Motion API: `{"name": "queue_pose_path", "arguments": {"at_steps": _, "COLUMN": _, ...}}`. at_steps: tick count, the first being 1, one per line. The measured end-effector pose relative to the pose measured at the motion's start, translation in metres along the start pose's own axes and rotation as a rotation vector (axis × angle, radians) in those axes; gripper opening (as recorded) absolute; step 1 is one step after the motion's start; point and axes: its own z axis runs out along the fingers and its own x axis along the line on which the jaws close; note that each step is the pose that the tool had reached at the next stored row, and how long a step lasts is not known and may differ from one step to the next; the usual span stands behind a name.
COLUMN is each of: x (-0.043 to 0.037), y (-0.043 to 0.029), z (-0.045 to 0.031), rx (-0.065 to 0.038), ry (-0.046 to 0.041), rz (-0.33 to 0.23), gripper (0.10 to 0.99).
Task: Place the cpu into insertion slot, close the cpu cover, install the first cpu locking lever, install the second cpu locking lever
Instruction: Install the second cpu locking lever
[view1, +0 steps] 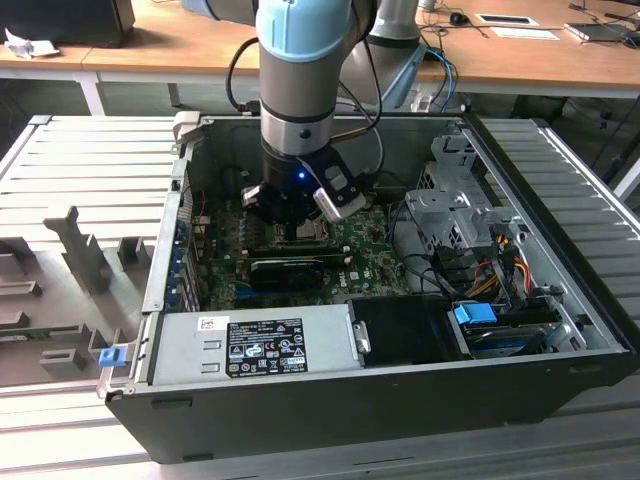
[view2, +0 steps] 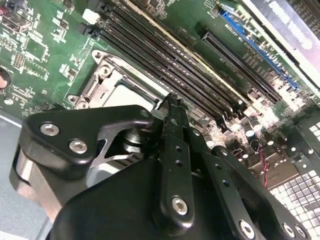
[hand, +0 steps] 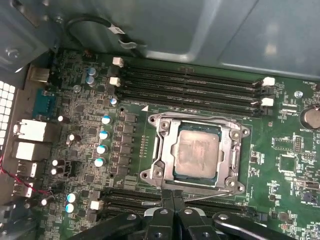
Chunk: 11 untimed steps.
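Note:
The cpu (hand: 197, 150), a pale silvery square, lies flat in the insertion slot (hand: 197, 152) on the green motherboard. The cpu cover (hand: 163, 150), a metal frame with a square opening, lies down around it. A thin wire locking lever (hand: 212, 195) runs along the socket edge nearest my fingers. My gripper (hand: 172, 199) is shut, its black fingertips (hand: 167, 201) pressed together right at that edge, beside the lever's end. In the second wrist view the gripper (view2: 171, 106) hangs just over the socket corner (view2: 107, 80). In the exterior view the gripper (view1: 297, 222) is low inside the open computer case.
Black memory slots (hand: 190, 87) run along the far side of the socket, and more slots (hand: 127, 197) lie beside my fingers. Capacitors (hand: 102, 135) and rear ports (hand: 32, 132) stand to one side. The case walls (view1: 160, 250), a power supply (view1: 255, 345) and drive cage (view1: 460, 205) surround the board.

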Motion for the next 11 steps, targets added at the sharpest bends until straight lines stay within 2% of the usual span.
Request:
{"name": "queue_pose_path", "arguments": {"at_steps": 3, "x": 0.0024, "y": -0.0014, "z": 0.0001, "rx": -0.003, "ry": -0.0008, "rz": 0.003, "gripper": 0.106}}
{"name": "queue_pose_path", "arguments": {"at_steps": 5, "x": 0.0059, "y": -0.0022, "z": 0.001, "rx": -0.009, "ry": -0.0015, "rz": 0.003, "gripper": 0.106}}
{"name": "queue_pose_path", "arguments": {"at_steps": 6, "x": 0.0104, "y": -0.0021, "z": 0.003, "rx": -0.013, "ry": -0.0022, "rz": 0.003, "gripper": 0.106}}
{"name": "queue_pose_path", "arguments": {"at_steps": 8, "x": 0.0113, "y": -0.0027, "z": 0.0073, "rx": -0.019, "ry": -0.0028, "rz": 0.003, "gripper": 0.106}}
{"name": "queue_pose_path", "arguments": {"at_steps": 11, "x": 0.0114, "y": -0.0035, "z": 0.0138, "rx": -0.021, "ry": -0.0031, "rz": 0.003, "gripper": 0.106}}
